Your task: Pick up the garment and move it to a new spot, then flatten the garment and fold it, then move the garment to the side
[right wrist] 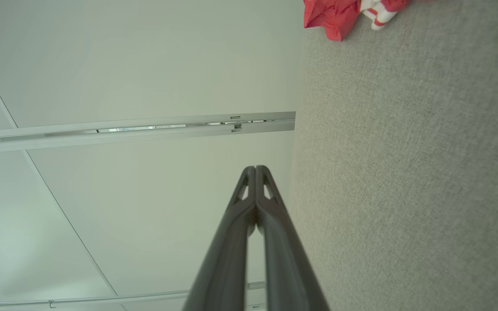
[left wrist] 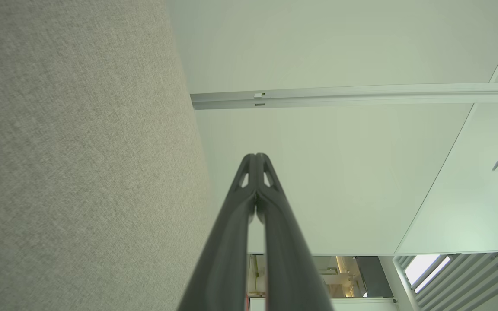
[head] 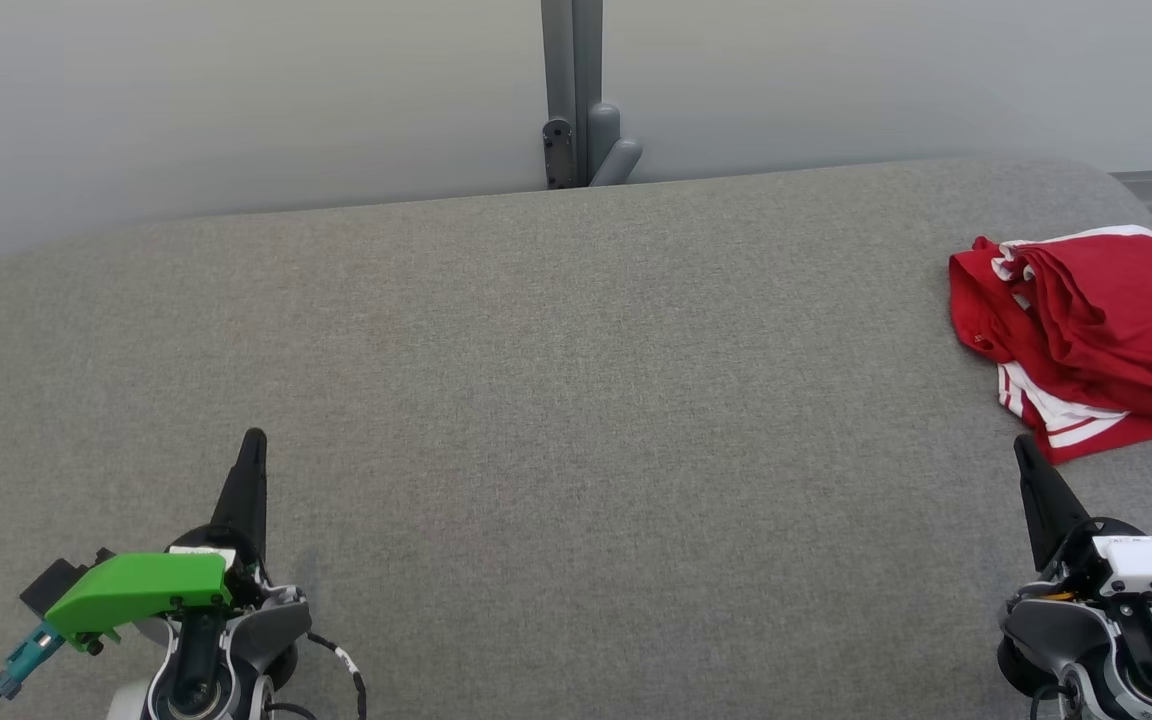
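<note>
We're looking down on the grey bench (head: 576,400), which is spreading across almost the whole head view. The pale wall (head: 236,100) is running behind it, and a grey post (head: 572,90) is standing at the middle of its far edge. The garment (head: 1086,330), red with white stripes, is lying bunched at the bench's far right, running past the picture's right edge. The left pincer (head: 254,440) is sitting at the lower left, fingers pressed together and gripping nothing, pointing up the bench, well apart from the garment. The right pincer (head: 1021,445) is sitting at the lower right, fingers together too and empty, its tip hanging near the garment's striped lower corner, not touching it. A green cover (head: 136,590) is riding on the left wrist.
</note>
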